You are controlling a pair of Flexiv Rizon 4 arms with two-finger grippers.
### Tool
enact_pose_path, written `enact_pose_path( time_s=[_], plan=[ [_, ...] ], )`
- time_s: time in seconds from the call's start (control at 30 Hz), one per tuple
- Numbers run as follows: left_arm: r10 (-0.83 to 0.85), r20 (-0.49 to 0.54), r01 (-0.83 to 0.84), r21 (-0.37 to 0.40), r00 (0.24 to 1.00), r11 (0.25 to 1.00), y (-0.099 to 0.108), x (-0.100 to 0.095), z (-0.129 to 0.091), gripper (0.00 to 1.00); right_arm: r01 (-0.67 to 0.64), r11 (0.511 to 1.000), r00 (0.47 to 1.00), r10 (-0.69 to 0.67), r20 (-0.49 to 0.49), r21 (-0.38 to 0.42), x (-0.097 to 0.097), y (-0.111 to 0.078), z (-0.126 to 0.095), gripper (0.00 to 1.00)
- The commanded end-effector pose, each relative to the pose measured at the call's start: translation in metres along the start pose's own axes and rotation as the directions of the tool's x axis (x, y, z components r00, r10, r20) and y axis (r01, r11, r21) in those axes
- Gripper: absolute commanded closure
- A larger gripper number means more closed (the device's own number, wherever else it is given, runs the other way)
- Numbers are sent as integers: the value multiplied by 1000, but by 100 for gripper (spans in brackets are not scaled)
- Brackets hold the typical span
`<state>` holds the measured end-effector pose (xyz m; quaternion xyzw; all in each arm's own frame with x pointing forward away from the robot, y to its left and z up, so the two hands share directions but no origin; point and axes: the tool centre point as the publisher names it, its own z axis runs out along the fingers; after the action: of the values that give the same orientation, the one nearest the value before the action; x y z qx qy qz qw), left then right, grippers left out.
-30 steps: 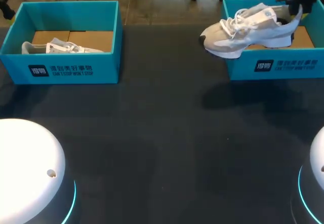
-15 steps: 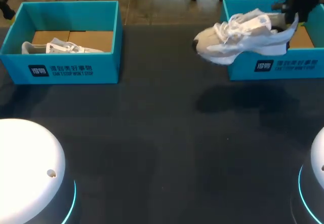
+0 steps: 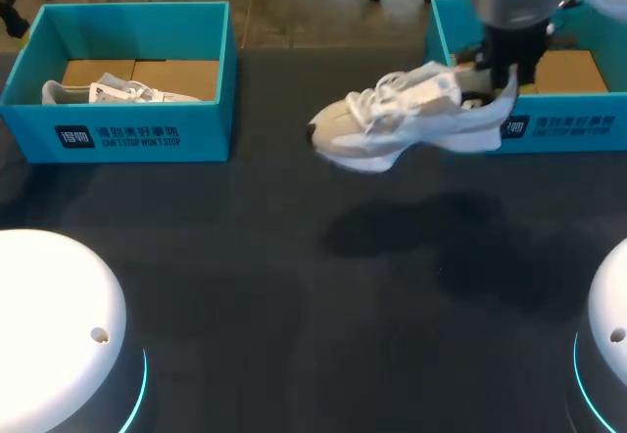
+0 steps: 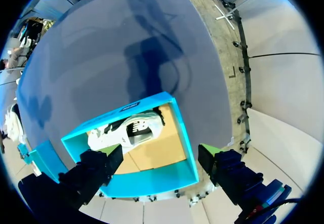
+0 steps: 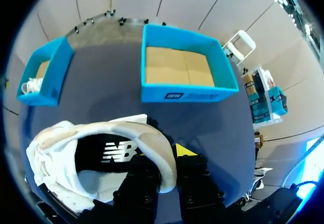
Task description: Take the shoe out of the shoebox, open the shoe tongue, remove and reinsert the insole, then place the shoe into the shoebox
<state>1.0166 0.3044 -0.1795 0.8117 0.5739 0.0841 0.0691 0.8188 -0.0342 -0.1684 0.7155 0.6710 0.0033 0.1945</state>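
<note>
1 shoe (image 3: pixel 392 124) aloft, heel at right shoebox (image 3: pixel 573 129) rim (left shoebox (image 3: pixel 127 134) well apart) | right pincer (image 5: pixel 169 158) clamps heel | left pincer (image 4: pixel 159 155) spread

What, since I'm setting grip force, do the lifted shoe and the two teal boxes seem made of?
The shoe: likely fabric mesh with matte beige suede-like panels, cloth laces, white foam-looking sole. The left box and right box: probably cardboard, teal smooth outside, bare brown flaps inside.
</note>
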Motion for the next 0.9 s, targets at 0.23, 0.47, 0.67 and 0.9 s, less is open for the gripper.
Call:
enact_pose_path(
  time_s=[0.23,0.47,0.67,0.9],
  plan=[
    [1,-1,-1,-1,1000,1000,0,0,0,0,13,999,999,-14,33,37,55,-55,-21,100],
    [1,-1,-1,-1,1000,1000,0,0,0,0,-7,999,997,3,77,48,90,-92,-29,100],
    [1,-1,-1,-1,1000,1000,0,0,0,0,-46,999,995,44,93,22,113,-124,-39,100],
    [1,-1,-1,-1,1000,1000,0,0,0,0,1,996,989,-14,148,85,133,-156,-31,100]
  ],
)
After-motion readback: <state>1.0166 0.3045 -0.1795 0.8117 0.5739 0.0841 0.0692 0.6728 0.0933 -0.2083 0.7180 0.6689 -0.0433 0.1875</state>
